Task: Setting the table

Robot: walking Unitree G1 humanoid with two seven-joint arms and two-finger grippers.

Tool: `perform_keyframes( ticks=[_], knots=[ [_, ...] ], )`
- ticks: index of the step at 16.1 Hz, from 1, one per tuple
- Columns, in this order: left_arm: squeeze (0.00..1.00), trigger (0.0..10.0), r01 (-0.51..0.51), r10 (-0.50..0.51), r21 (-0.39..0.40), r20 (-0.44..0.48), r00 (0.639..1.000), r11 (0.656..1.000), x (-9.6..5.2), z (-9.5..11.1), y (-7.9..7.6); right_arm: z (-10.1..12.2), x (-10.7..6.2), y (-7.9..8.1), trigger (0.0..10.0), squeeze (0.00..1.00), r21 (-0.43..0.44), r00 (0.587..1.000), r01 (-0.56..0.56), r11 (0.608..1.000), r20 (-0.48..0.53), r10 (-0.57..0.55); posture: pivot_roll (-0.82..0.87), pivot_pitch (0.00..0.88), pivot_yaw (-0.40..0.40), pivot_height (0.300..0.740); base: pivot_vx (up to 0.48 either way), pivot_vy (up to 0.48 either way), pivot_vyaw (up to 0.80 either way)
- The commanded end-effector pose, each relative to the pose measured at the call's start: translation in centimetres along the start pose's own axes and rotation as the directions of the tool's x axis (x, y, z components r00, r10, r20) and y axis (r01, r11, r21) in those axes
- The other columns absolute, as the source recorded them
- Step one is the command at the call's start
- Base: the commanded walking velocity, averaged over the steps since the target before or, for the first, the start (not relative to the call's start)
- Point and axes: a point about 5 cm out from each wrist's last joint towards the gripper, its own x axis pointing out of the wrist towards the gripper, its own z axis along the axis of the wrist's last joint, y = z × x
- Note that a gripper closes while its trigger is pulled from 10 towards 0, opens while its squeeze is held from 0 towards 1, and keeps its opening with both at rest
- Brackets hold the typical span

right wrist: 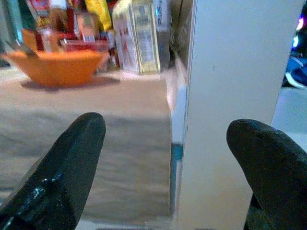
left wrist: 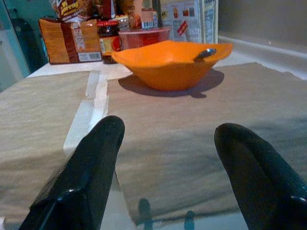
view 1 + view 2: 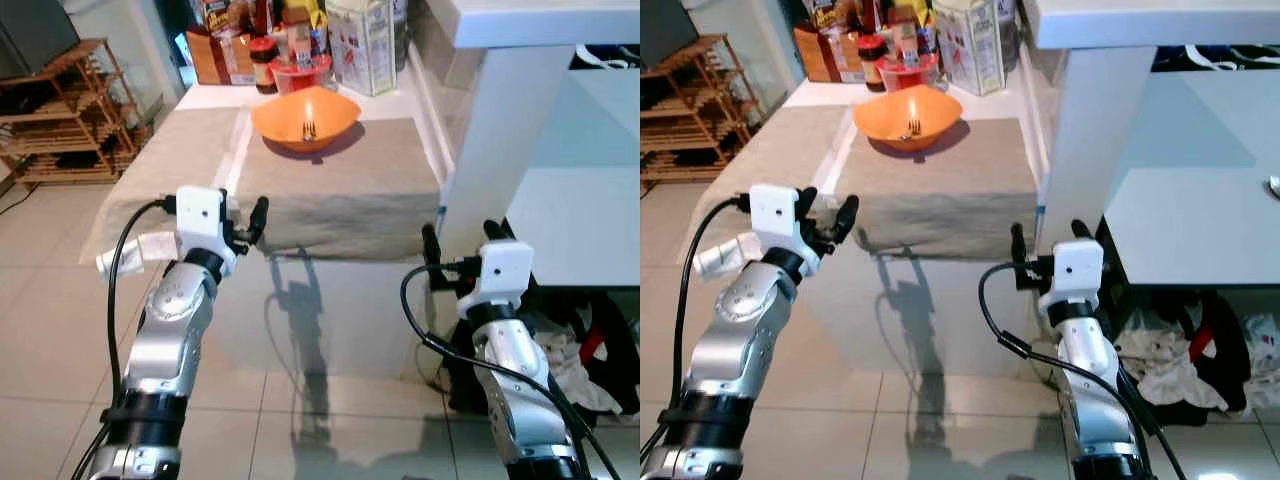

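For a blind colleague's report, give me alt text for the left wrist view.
An orange bowl holding a utensil sits on a beige placemat, seen between the open left gripper. Food packages and a jar stand behind.

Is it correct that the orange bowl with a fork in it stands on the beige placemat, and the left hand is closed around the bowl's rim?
Not quite. The orange bowl with the fork does stand on the beige placemat, but the left hand is not on the rim. It is open, hovering at the near edge of the table, well short of the bowl. The left wrist view shows this most clearly.
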Motion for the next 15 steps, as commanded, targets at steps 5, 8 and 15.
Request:
perform_keyframes(
  ticks=[5, 8, 15],
  knots=[
    [0.0, 10.0, 0.034, -0.034, -0.006, 0.014, 0.999, 0.999, -0.1, 0.7, -0.1, 0.5, 0.4, 1.2, 10.0, 0.0, 0.02, 0.999, -0.052, 0.998, 0.006, 0.051, -0.14, 0.0, 0.109, 0.74, 0.0, 0.0, 0.0],
    [0.0, 10.0, 0.03, -0.029, -0.021, 0.033, 0.999, 0.999, -0.1, 1.3, -0.5, 0.9, 0.5, 1.4, 10.0, 0.0, 0.011, 0.997, -0.077, 0.997, 0.013, 0.077, -0.13, 0.0, 0.105, 0.74, 0.44, 0.0, 0.0],
    [0.0, 10.0, 0.025, -0.024, -0.019, 0.036, 0.999, 0.999, -0.2, 1.2, -0.9, 0.4, 0.7, 1.3, 10.0, 0.0, 0.003, 0.996, -0.086, 0.996, -0.005, 0.086, -0.13, 0.0, 0.101, 0.74, 0.436, 0.0, 0.0]
  ],
)
